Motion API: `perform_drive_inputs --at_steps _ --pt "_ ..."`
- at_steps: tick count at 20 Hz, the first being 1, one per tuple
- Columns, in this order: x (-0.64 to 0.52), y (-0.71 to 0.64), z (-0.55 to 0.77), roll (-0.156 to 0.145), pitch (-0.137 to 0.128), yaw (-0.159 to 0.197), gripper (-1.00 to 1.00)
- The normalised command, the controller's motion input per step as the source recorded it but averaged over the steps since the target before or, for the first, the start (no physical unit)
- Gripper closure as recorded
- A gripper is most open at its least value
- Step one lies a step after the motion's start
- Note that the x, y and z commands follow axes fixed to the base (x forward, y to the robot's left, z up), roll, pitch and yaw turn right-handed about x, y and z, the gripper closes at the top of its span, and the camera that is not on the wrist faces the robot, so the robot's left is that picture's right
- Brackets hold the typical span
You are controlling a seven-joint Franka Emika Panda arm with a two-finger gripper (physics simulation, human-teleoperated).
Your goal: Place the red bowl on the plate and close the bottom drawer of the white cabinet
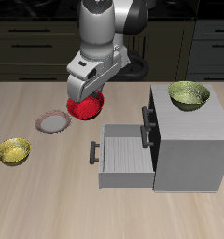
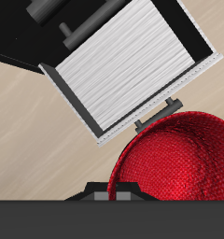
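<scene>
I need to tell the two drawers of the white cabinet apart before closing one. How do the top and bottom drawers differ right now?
The light grey-white bottom drawer is pulled far out, its empty tray exposed; the upper drawer sits nearly flush with the white cabinet. The bottom drawer's dark bar handle stands well forward of the cabinet front; the upper drawer's handle stays close to it. Both have dark bar handles.

Yellow-green bowl point(image 1: 189, 94) atop white cabinet point(image 1: 190, 154); second yellow-green bowl point(image 1: 13, 151) on table point(image 1: 49, 201).
</scene>
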Motion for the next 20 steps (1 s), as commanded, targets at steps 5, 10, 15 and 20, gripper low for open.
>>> perform_drive_inputs --at_steps 5,10,15,20 --pt "-0.07 -0.22 0.12 -0.067 -0.048 -0.194 1.00" --pt "-0.04 -0.07 0.19 -0.011 0.002 -0.310 1.00" --pt "0.04 -0.06 0.08 -0.013 0.025 -0.230 1.00" --pt "0.01 -0.07 0.11 -0.022 -0.009 -0.162 1.00"
